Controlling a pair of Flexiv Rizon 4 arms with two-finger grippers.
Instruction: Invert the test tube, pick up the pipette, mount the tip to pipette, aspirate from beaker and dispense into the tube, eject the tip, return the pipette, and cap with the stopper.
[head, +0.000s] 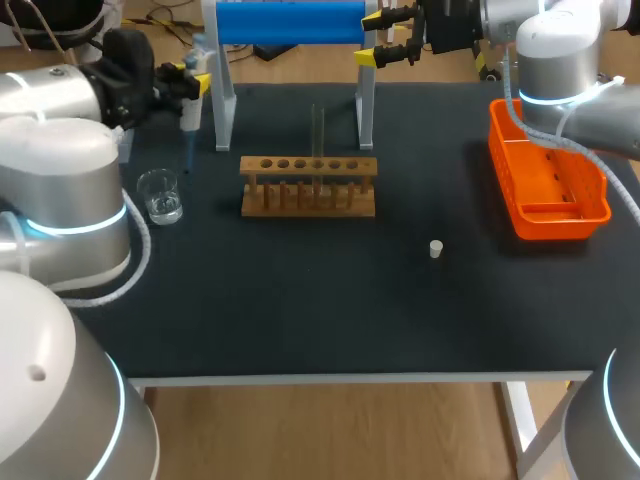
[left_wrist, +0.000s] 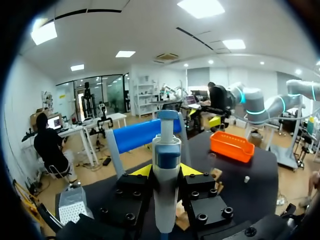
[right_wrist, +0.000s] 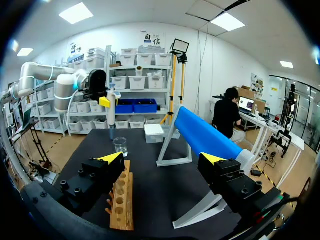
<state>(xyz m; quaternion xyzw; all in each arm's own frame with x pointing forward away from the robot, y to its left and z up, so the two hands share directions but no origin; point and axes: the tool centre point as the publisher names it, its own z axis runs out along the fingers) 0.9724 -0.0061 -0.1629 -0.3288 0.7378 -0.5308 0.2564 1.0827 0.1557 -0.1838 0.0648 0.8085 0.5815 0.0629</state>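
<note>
Two risks stand out to us. Nearest, the small clear glass beaker (head: 160, 195), with a little liquid in it, stands on the dark table (head: 300, 310) close beside our left arm's big joint. We judge that a slanted descent could clip its rim or tip it over. Farther back, the tall clear glass test tube (head: 318, 130) stands upright in the wooden peg rack (head: 308, 187). Its mouth looks narrow, so a slightly off-line approach could strike the glass or spill down the outside. The pipette could also twist in the grip if its thin lower end catches on anything.

Our left gripper (left_wrist: 166, 170) is clamped on the white-and-blue pipette (left_wrist: 166, 200), one finger pressing each side of its body, and holds it upright beyond the beaker. Farthest off, our right gripper (right_wrist: 162, 159) stands wide apart, holding and touching nothing, up by the blue cylinder stand (head: 290, 22).
</note>
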